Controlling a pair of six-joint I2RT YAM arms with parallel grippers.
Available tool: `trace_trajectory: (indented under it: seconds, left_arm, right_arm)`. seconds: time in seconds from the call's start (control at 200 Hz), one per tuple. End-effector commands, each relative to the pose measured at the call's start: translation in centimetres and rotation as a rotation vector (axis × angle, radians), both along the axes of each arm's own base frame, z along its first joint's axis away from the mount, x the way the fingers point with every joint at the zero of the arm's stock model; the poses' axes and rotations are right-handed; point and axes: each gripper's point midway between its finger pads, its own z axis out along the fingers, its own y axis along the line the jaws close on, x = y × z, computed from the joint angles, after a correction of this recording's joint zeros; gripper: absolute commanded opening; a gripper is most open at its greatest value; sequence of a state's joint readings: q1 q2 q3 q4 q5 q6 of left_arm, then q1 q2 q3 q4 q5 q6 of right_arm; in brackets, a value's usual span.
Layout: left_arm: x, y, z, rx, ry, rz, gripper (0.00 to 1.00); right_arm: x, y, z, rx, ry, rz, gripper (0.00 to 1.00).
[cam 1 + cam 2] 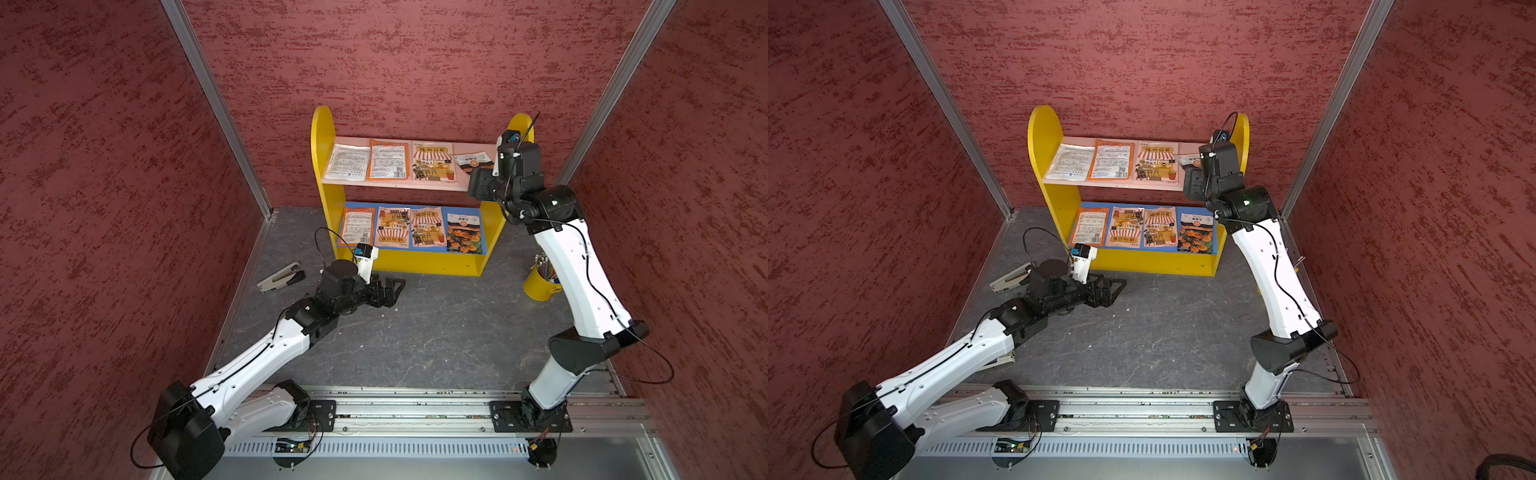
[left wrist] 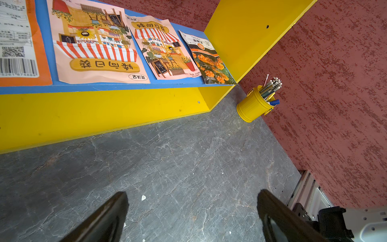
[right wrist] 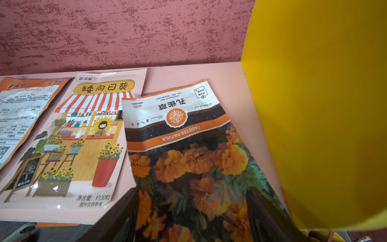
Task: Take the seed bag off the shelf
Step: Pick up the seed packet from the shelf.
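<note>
Floor (image 1: 436,332) before shelf (image 1: 419,266) open — bucket (image 1: 538,287), stapler (image 1: 280,277) flank it.

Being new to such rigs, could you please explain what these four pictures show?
Two robot arms stand on a rail at the table's front. Two pictures look down from overhead, nearly alike; two come from cameras on the arms' wrists. On the grey table stand a yellow shelf with seed bags lying on its pink board and blue board, a yellow pot of pencils and a stapler. The left gripper hangs open low over the table, empty. The right gripper is up at the pink board, jaws apart around the marigold bag's near end, not visibly clamping it.
</note>
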State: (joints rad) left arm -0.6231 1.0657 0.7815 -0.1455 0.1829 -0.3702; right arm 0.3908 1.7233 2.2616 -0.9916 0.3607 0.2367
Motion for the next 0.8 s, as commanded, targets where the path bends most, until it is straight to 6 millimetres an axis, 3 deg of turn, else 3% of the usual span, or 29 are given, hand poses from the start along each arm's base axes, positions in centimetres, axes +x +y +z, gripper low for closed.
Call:
trace_trajectory:
  seconds: [0.0,0.346,0.556,0.797]
  left_arm:
    - [-0.2,-0.2,0.8,-0.028,-0.027,-0.008,1.00]
    - [0.0,-0.1,0.5,-0.017,-0.024,0.001,1.00]
    - [0.2,-0.3,0.5,-0.019,-0.019,-0.002,1.00]
    - [0.1,-0.4,1.2,-0.026,-0.033,-0.011,1.00]
  right_arm:
    - [-0.1,-0.1,1.6,0.004,-0.041,0.005,0.87]
    - [-0.5,1.4,3.3,0.012,-0.089,0.109,0.98]
    - [-0.9,1.9,3.7,0.026,-0.099,0.149,0.98]
    - [-3.8,1.2,4.7,0.135,-0.090,0.134,0.97]
